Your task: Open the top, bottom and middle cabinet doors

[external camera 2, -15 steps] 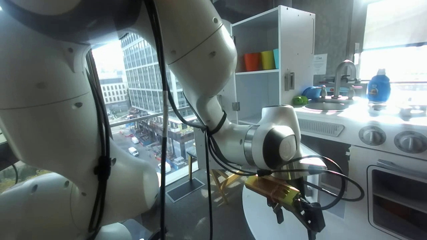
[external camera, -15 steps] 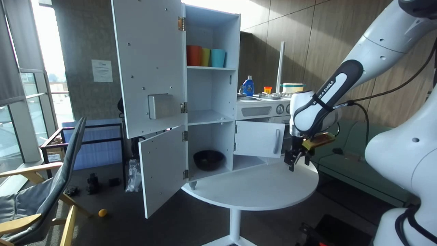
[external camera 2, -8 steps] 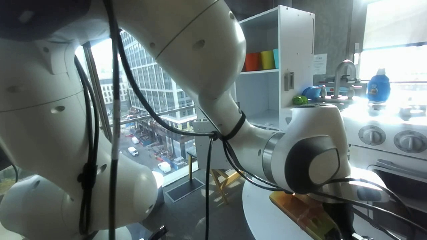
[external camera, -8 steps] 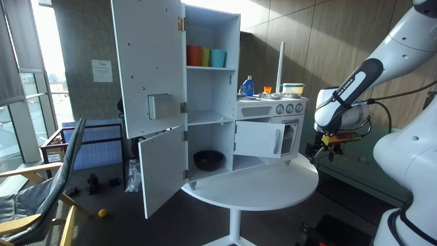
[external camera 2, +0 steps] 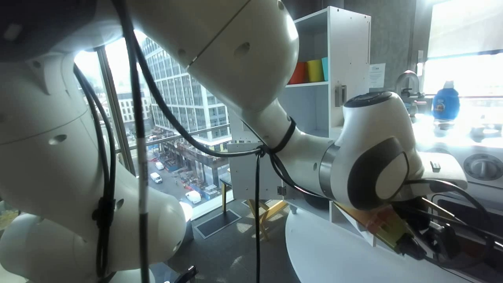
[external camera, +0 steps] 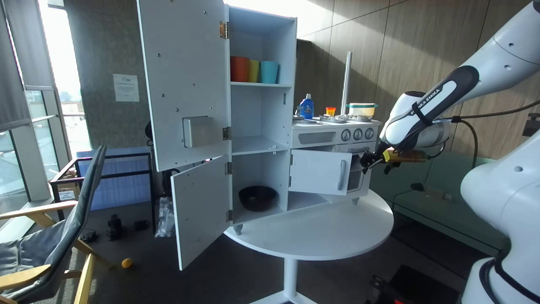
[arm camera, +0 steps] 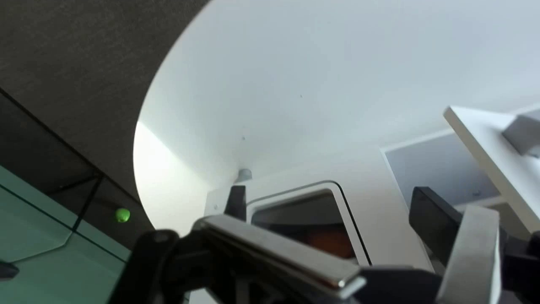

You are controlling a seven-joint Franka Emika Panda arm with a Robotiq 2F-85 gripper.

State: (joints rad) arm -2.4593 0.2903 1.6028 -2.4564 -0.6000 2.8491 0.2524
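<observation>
The top door (external camera: 190, 76) is tall, white and swung wide open in an exterior view, its grey square panel showing. The bottom door (external camera: 202, 215) below it is plain white and also stands open; it shows in an exterior view (external camera 2: 243, 177), partly behind the arm. The small middle door (external camera: 318, 171) stands open, swung out from the cabinet, with its grey handle outward; its edge shows at the right of the wrist view (arm camera: 498, 156). My gripper (external camera: 375, 170) is open and empty in front of the oven door, right of the middle door. In the wrist view, the gripper (arm camera: 333, 207) has fingers wide apart.
The dark-windowed oven door (arm camera: 358, 228) is shut. The toy kitchen stands on a round white table (external camera: 312, 240). A black bowl (external camera: 257, 198) and coloured cups (external camera: 269, 71) sit on the shelves. A blue bottle (external camera: 307, 107) and a pot (external camera: 361, 109) stand on the counter.
My gripper first moved right, away from over the table. It then rose and came back left to the front of the oven. The three doors have not moved.
</observation>
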